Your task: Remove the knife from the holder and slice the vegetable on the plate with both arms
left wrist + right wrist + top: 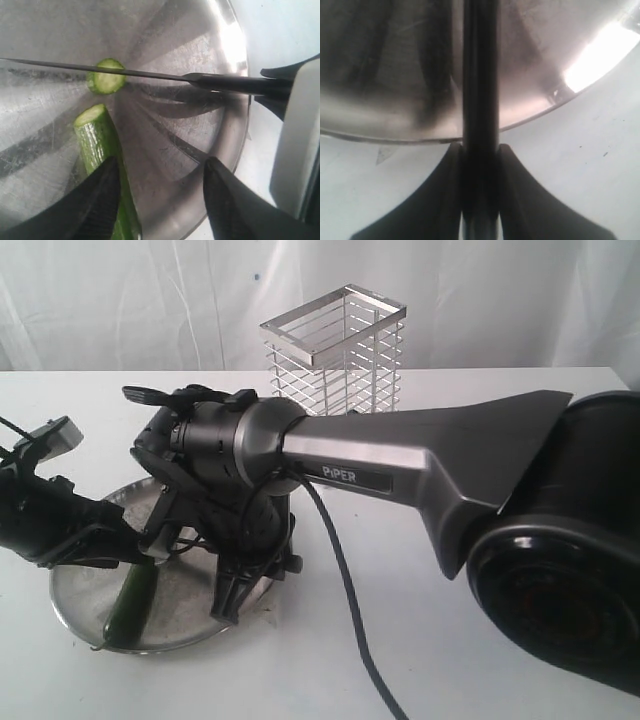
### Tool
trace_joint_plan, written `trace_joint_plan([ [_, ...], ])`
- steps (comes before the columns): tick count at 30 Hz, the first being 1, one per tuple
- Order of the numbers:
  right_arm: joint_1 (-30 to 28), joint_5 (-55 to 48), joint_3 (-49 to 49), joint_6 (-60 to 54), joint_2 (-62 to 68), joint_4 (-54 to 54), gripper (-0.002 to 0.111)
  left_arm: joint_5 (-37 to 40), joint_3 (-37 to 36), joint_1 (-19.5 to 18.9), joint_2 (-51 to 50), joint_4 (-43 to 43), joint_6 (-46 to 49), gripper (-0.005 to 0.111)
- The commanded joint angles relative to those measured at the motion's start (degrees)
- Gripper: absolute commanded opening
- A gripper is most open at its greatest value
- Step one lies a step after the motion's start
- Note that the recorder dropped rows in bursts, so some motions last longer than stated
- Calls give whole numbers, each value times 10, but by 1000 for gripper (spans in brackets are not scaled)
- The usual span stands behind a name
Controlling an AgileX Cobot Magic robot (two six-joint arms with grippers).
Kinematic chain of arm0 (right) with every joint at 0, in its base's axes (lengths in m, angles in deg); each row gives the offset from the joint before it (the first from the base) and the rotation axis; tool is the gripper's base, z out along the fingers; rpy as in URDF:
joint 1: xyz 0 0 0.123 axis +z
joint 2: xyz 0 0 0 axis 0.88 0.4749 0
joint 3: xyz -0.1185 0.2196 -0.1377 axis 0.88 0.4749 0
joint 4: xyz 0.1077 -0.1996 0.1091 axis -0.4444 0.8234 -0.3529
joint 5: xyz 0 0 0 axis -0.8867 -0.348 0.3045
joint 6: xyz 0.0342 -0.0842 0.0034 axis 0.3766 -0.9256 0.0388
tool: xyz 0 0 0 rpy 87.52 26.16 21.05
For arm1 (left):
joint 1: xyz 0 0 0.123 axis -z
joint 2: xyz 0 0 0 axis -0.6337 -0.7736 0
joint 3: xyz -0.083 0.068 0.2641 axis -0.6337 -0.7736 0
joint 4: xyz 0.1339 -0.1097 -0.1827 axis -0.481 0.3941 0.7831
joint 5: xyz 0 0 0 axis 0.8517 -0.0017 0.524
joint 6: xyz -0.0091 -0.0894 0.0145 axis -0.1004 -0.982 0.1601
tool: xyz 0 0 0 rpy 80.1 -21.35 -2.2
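Note:
The dark-green vegetable (97,135) lies on the shiny steel plate (200,30), its pale cut face towards a small round cut-off piece (106,77). The thin black knife (150,75) crosses over that piece, blade on edge. My right gripper (480,155) is shut on the knife's black handle (480,90) at the plate's rim. My left gripper (157,200) is open above the plate, and one finger (95,200) is over the vegetable. In the exterior view the vegetable (130,605) shows on the plate (80,590) under my left gripper.
The wire holder (335,350) stands upright behind the plate with nothing showing in it. The right arm's silver link (420,455) stretches across the middle of the white table (330,640). A black cable (350,590) trails over the table from that arm.

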Motion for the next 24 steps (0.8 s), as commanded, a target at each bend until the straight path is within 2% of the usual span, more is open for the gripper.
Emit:
trace_joint_plan([
  [1, -7, -2, 2, 7, -19, 4, 0, 9, -5, 2, 4, 7, 0, 55],
  [9, -10, -2, 2, 50, -48, 24, 0, 8, -1, 2, 22, 19, -3, 55],
  [17, -26, -2, 10, 59, -53, -69, 0, 18, -1, 2, 82, 19, -3, 54],
  [24, -26, -2, 66, 42, -55, -68, 0, 22, -3, 2, 127, 12, -3, 53],
])
